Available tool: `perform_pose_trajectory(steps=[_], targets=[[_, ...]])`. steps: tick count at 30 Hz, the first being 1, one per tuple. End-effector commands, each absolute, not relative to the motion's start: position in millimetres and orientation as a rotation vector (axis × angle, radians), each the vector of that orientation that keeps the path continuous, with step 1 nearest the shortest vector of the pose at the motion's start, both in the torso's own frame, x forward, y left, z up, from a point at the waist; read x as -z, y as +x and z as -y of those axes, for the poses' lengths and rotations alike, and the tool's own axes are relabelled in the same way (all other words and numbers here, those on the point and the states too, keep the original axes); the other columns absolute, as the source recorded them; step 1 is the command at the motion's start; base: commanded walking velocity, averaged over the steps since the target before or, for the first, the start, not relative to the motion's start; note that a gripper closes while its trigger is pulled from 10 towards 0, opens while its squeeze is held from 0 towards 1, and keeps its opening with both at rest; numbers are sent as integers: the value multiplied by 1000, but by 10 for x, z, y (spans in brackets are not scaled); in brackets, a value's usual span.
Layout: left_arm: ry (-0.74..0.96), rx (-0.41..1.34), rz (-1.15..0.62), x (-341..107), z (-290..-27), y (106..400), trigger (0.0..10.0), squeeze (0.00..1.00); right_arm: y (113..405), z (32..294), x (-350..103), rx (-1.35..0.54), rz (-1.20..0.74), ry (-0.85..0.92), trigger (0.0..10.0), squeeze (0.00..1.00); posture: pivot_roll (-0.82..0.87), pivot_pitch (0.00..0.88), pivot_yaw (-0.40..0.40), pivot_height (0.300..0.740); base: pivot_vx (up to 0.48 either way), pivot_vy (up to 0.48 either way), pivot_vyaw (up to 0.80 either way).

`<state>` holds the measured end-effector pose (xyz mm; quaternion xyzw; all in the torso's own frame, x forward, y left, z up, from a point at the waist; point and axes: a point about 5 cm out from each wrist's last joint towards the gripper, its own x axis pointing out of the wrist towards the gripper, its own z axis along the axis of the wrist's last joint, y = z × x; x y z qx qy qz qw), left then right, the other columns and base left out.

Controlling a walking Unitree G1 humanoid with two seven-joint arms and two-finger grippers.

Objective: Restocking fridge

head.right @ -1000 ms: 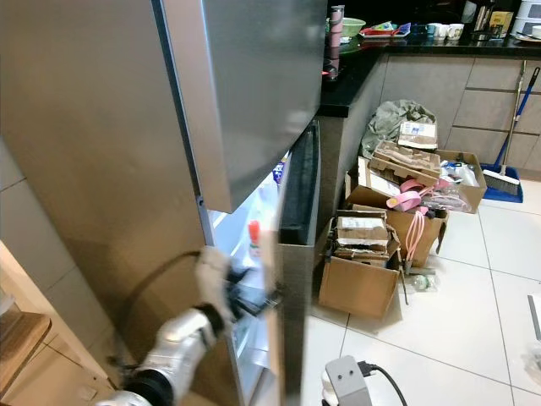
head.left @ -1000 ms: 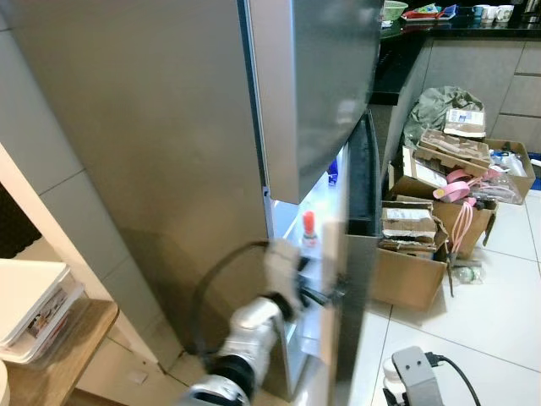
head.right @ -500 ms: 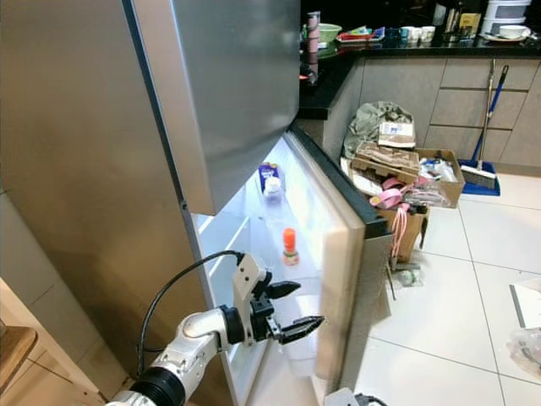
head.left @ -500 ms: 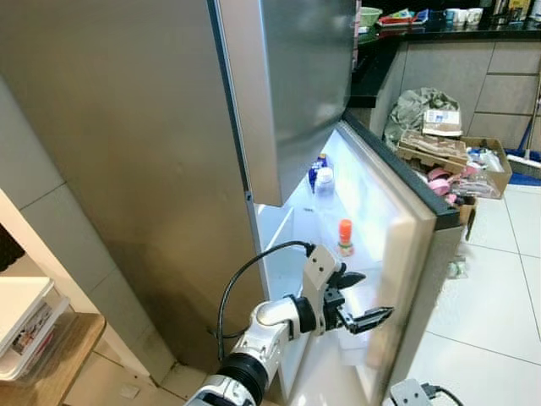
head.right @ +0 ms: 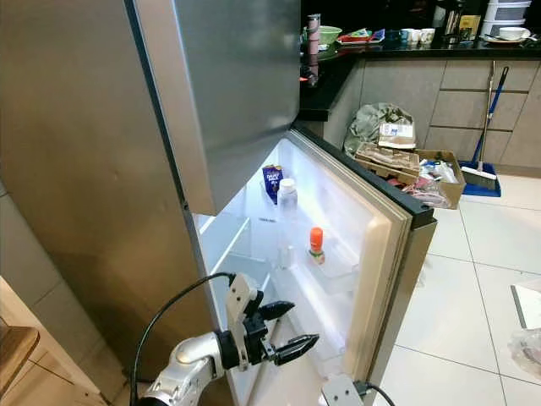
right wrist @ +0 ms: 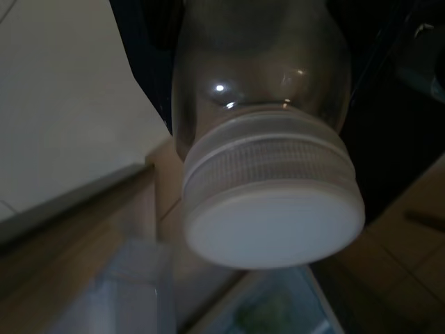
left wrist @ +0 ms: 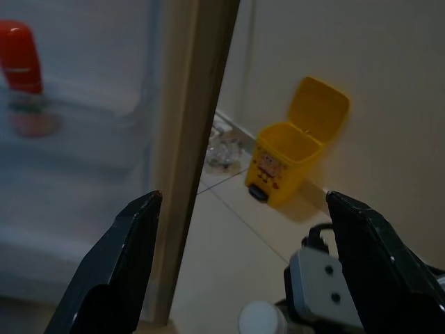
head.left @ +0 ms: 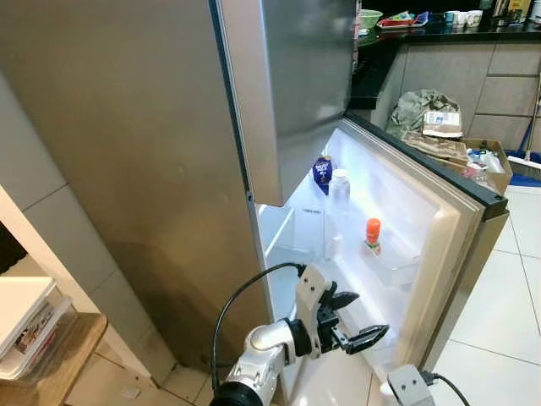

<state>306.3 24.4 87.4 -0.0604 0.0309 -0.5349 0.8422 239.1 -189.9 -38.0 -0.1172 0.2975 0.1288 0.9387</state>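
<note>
Stainless-steel fridge (head.left: 152, 152): lower door (head.left: 439, 245) is swung wider than half a second ago, its lit white inner face now turned further outward; a second ago it stood barely ajar. The left gripper (head.left: 349, 320) has been drawn lower and back from the door, fingers spread apart, nothing held.

Nearest, in the right wrist view, a clear jar (right wrist: 261, 111) with a white screw lid (right wrist: 274, 216) is seen close against the camera, its long axis running along the fingers and the lid end pointing toward the lens. The right gripper is clamped on it.

Door shelf: an orange-capped bottle (head.left: 373, 236) stands upright. Further in, a white-capped bottle (head.left: 339, 188) and a dark blue carton (head.left: 322, 172) are set upright, side by side.

Floor: pale tiles (head.right: 473, 313). A yellow flip-lid bin (left wrist: 295, 142) is placed against the wall beyond the door edge.

Beyond, cardboard boxes (head.right: 397, 156) and a broom (head.right: 483, 135) are kept against grey cabinets beneath a dark counter (head.right: 380, 46).
</note>
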Motion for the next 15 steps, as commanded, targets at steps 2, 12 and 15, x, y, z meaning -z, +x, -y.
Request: perform_pose_trajectory(steps=[2,12,15], targets=[[-94,1016,-92,-778,-476,3094,10000,1000,2591,1894,180,-241,-475,-221,10000,0,-104,52,76,740,0,0,0],[-102,741,-106,-665,-964,3123,10000,0,3034,2137,-352,-252,-268,-382,10000,0,-88,66,52,740,0,0,0],[-108,713,-106,-649,-1006,3105,10000,0,3087,2229,-444,-292,-260,-458,10000,0,-87,71,51,740,0,0,0]])
